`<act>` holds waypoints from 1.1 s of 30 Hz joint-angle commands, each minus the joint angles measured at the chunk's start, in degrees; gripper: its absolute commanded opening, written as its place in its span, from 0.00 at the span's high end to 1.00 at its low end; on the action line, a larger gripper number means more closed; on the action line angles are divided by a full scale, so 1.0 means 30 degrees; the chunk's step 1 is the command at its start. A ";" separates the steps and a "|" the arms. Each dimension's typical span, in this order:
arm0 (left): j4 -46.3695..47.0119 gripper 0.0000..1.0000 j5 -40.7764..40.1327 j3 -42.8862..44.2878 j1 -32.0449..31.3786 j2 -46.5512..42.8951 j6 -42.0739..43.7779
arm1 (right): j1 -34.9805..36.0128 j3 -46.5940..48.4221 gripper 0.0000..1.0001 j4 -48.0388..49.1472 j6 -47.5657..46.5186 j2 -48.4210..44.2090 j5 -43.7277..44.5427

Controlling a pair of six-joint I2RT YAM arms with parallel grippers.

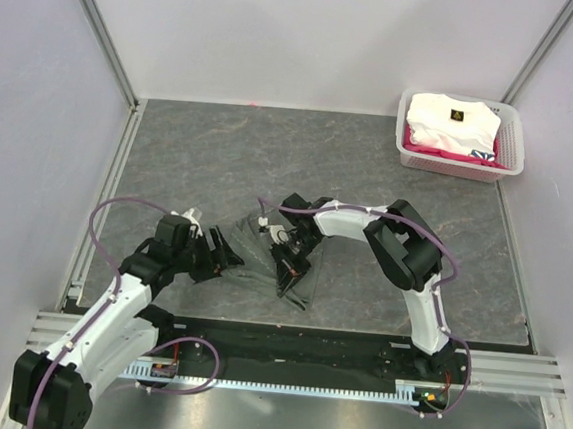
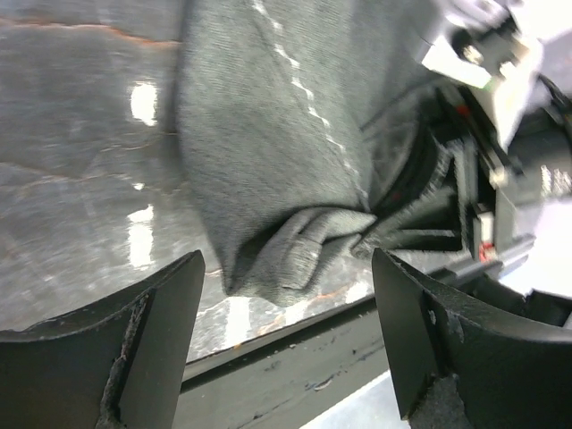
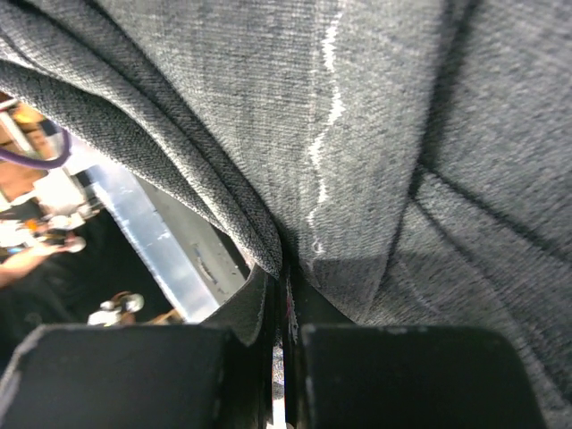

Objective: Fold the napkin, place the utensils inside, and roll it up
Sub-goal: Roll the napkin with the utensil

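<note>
Napkin [image 1: 300,284], bunched near the front edge of the table [image 1: 221,159]: your right gripper [image 3: 281,295] was clamped on a fold, your left gripper [image 2: 286,277] stood wide apart short of the crumpled end, spoon perhaps hidden inside, so you likely needed to seize that end squarely before pulling flat.

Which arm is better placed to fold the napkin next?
Right, probably. The right gripper is shut on a fold of the napkin, so it could carry that fold over. The left gripper is open beside the cloth, holding nothing.
</note>
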 commanded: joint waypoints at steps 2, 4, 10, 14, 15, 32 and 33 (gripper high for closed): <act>0.1939 0.20 0.1697 -0.0498 0.0063 -0.0249 0.1068 | -0.0713 0.0594 1.00 -0.0447 -0.0822 0.1279 0.0238; 0.1766 0.28 0.1698 -0.0469 0.0063 -0.0104 0.0923 | -0.0860 0.0711 1.00 -0.0535 -0.0938 0.1484 0.0238; -0.0982 0.30 0.2549 0.0351 -0.0113 0.0015 -0.0889 | -0.1036 0.0887 1.00 -0.0624 -0.1056 0.1660 0.0326; -0.1664 0.28 0.4005 0.0585 -0.0172 0.1211 -0.1158 | -0.1094 0.1004 1.00 -0.0653 -0.1115 0.1631 0.0472; -0.1693 0.28 0.4244 0.0644 -0.0259 0.1419 -0.1361 | -0.1123 0.1033 1.00 -0.0653 -0.1115 0.1631 0.0472; 0.5043 0.25 0.4044 0.0294 -0.1110 0.3383 -0.4677 | -0.1123 0.0858 1.00 -0.0595 -0.1173 0.1573 0.0619; 0.5393 0.25 0.3955 0.0264 -0.1080 0.3529 -0.4529 | -0.1124 0.0829 1.00 -0.0595 -0.1144 0.1572 0.0590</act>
